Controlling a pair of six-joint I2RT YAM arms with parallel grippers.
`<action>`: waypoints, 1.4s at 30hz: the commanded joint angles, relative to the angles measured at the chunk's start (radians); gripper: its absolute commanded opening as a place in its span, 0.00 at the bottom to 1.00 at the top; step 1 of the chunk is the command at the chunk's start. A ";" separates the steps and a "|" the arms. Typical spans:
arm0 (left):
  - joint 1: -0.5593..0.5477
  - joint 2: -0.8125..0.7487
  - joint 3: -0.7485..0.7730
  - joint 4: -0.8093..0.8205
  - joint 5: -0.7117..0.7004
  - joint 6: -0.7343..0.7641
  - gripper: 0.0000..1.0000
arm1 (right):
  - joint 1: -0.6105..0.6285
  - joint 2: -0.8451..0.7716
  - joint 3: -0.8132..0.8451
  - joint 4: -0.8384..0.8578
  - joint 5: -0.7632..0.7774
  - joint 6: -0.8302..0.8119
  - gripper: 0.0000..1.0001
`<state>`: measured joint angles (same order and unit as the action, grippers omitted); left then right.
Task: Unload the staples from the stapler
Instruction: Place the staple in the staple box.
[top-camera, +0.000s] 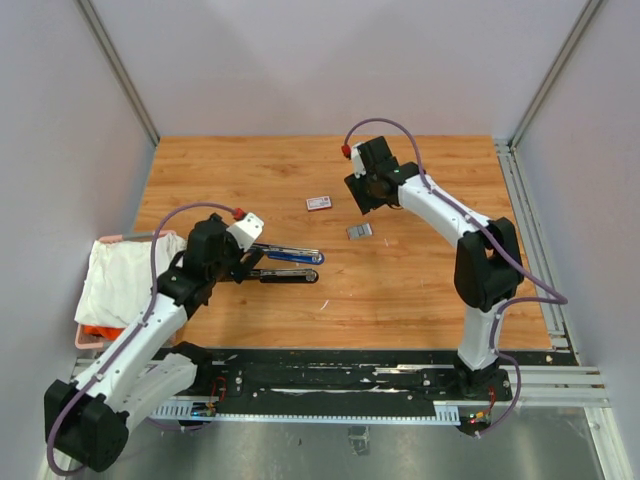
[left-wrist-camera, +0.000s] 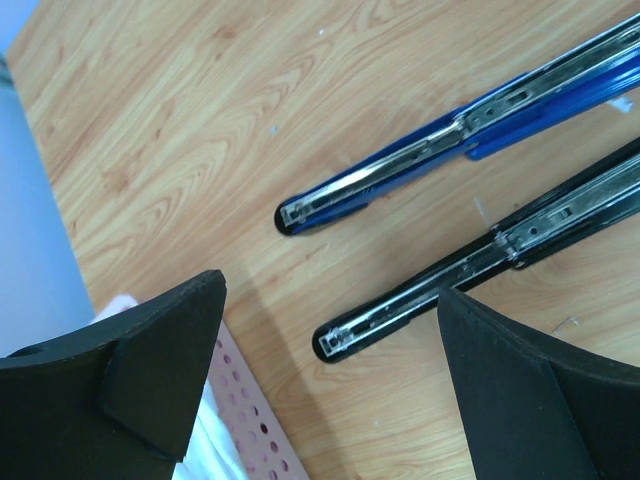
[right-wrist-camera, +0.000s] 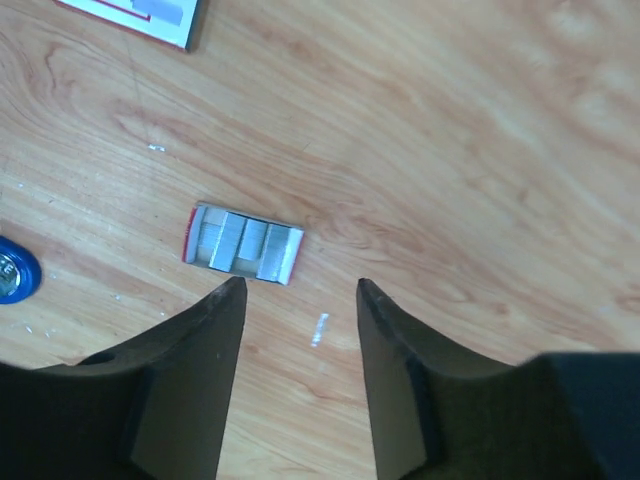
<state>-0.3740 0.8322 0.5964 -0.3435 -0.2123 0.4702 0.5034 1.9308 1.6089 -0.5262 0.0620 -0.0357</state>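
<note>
My left gripper (left-wrist-camera: 330, 297) spread wide, empty, over blue stapler (left-wrist-camera: 420, 150) and black stapler (left-wrist-camera: 560, 215), rails showing. My right gripper (right-wrist-camera: 300, 288) parted, empty, near staples (right-wrist-camera: 243, 245), right of staplers.

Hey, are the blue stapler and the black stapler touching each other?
Apart. The left wrist view shows bare table between the blue stapler and the black stapler along their visible lengths; the top view shows the same gap.
</note>
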 joint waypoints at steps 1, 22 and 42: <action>0.007 0.095 0.133 -0.028 0.117 0.076 0.98 | -0.047 -0.060 -0.008 0.014 0.003 -0.082 0.52; -0.011 0.959 0.981 -0.114 0.467 -0.191 0.98 | -0.194 -0.020 -0.008 -0.034 -0.174 -0.096 0.61; -0.011 1.516 1.434 -0.068 0.619 -0.372 0.98 | -0.250 -0.042 -0.068 -0.039 -0.274 -0.129 0.61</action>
<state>-0.3828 2.3325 2.0296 -0.4545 0.3481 0.1192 0.2951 1.8973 1.5589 -0.5468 -0.1593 -0.1497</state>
